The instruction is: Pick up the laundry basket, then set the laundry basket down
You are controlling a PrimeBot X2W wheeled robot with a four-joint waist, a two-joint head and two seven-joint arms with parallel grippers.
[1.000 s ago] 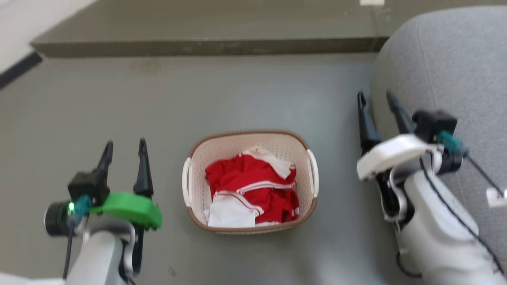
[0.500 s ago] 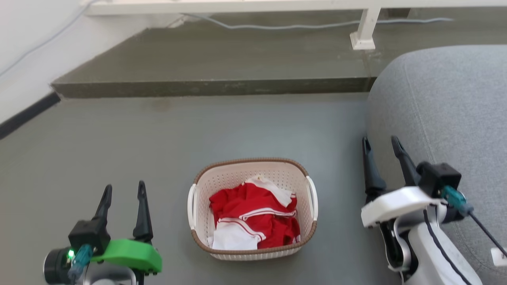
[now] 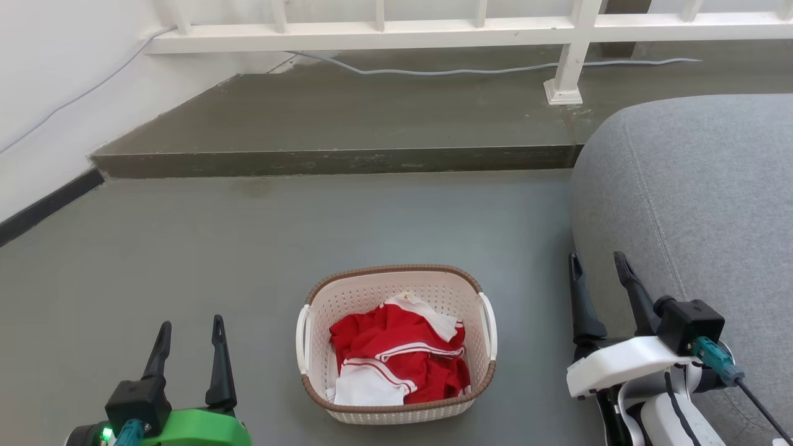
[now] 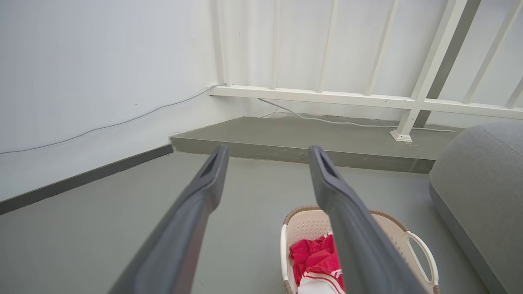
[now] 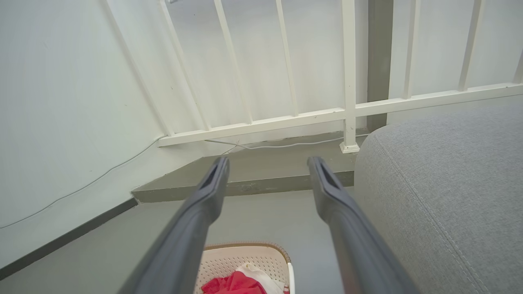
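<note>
Small cream-white perforated plastic laundry basket, brown woven-look rim, on grey floor between left gripper and right gripper, touching neither. Both spread apart, empty. White side handles facing one gripper each, long axis across; roughly equally near.

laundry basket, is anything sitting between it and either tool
Nothing visible. Bare floor lies between the left tool and the laundry basket, and between the right tool and the basket's other side. The grey cushion stands on the right tool's outer side, not in the way. Both tools are open.
</note>
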